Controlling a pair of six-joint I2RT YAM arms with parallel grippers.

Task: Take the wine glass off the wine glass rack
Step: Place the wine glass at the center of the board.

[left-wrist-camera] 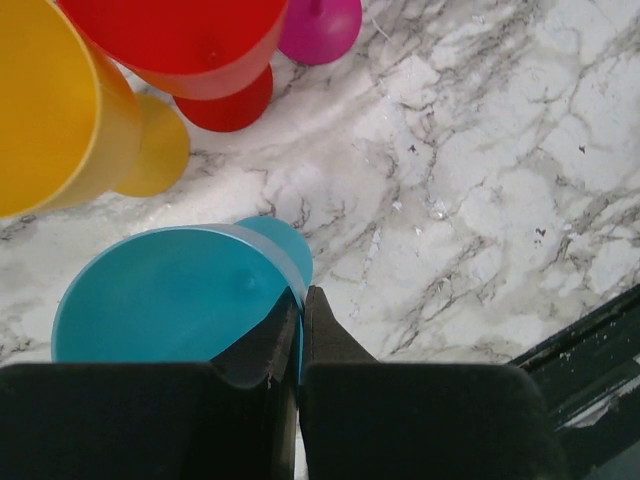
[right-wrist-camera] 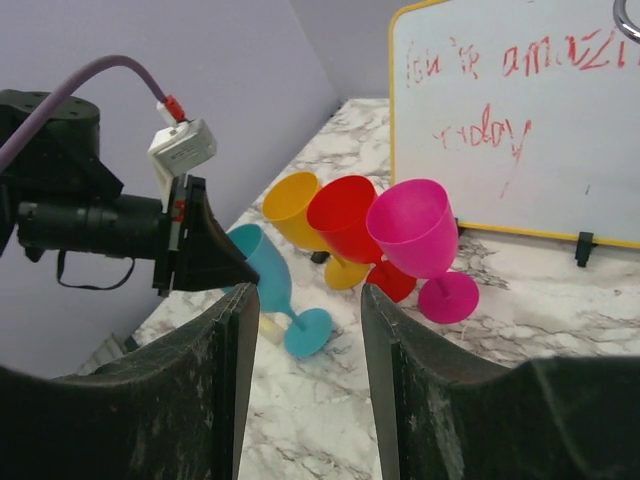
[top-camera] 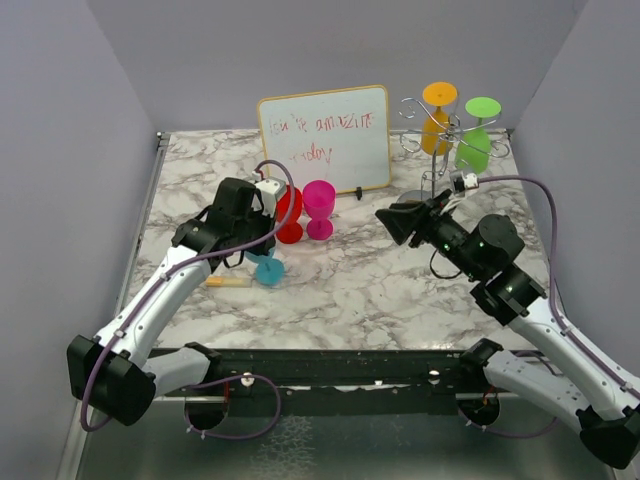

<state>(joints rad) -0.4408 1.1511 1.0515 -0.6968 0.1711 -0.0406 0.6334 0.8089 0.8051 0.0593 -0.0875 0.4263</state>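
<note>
The wine glass rack [top-camera: 434, 170] stands at the back right, with an orange wine glass [top-camera: 438, 115] and a green wine glass [top-camera: 476, 138] hanging upside down on its wire arms. My right gripper [top-camera: 395, 222] [right-wrist-camera: 305, 295] hovers open and empty in front of the rack, pointing left, away from it. My left gripper [top-camera: 262, 255] [left-wrist-camera: 301, 295] is shut on the rim of a blue wine glass [left-wrist-camera: 160, 295] [right-wrist-camera: 262, 270], which is tilted with its foot on the table.
Red [top-camera: 288, 215], pink [top-camera: 319, 208] and yellow [right-wrist-camera: 295, 205] glasses stand together near the left gripper. A whiteboard [top-camera: 325, 138] with red writing stands behind them. A small pale yellow stick [top-camera: 228, 282] lies beside the blue glass. Purple walls enclose the marble table [top-camera: 350, 280].
</note>
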